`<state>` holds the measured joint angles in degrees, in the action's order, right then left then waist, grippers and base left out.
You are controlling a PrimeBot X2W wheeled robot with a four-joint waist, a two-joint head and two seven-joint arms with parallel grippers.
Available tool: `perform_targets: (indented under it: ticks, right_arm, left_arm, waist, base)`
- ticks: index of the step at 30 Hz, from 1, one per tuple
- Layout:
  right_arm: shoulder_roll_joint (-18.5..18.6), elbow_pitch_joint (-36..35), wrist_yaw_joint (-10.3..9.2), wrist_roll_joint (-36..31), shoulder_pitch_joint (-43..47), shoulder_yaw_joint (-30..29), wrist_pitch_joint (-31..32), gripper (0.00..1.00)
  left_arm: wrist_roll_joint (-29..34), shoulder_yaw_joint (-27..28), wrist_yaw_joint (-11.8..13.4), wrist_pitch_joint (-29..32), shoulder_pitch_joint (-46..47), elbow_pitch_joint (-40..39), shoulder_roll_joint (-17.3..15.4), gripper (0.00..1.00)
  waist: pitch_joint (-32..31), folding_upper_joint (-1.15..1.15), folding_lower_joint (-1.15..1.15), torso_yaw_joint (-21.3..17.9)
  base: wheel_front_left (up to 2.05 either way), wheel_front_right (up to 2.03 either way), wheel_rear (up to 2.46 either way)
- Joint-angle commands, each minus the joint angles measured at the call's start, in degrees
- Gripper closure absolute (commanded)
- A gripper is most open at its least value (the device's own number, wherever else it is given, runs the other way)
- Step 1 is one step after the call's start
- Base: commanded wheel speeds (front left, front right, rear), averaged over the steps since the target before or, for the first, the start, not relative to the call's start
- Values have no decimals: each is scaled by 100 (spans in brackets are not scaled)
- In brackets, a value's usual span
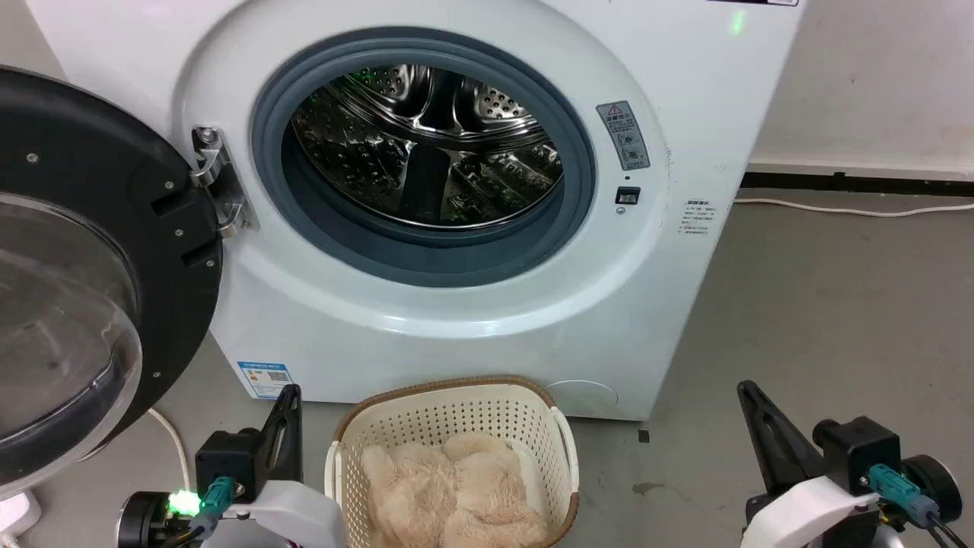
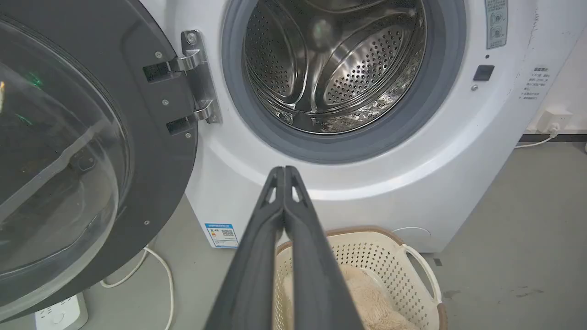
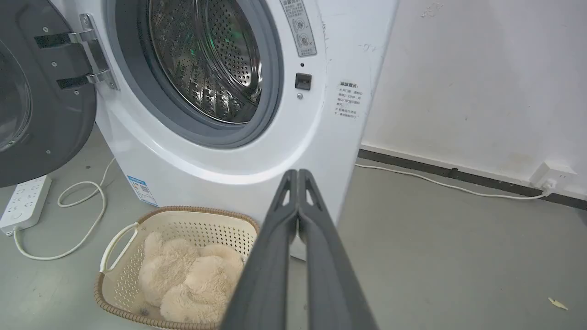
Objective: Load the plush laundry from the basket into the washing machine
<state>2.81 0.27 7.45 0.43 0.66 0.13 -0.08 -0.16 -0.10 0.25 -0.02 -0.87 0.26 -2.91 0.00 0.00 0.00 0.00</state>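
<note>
Head view: fluffy beige plush laundry lies in the cream holey plastic basket. The left gripper and the right gripper both have their fingers pressed together.

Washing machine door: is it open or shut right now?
Open. The round glass door is swung out to the left on its hinge, and the bare steel drum shows inside the grey gasket.
</note>
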Motion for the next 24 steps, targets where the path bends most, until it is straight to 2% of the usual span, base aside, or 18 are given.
perform_targets:
  ticks: [1,20,21,24]
  right_arm:
    - [7,-27,3,-43,-66,-13,8,100]
    - [7,-27,3,-43,-66,-13,8,100]
    - [0,0,0,0,0,0,0,0]
    - [0,4,0,7,3,3,-2,0]
  left_arm:
    - [16,10,-25,2,87,-26,3,100]
    - [16,10,-25,2,87,-26,3,100]
    - [0,0,0,0,0,0,0,0]
    - [-1,-5,5,-2,-4,3,-1,0]
  waist:
    - [0,0,0,0]
    - [0,0,0,0]
    - [0,0,0,0]
    - [0,0,0,0]
  base:
    - [0,0,0]
    - [0,0,0]
    - [0,0,0]
    - [0,0,0]
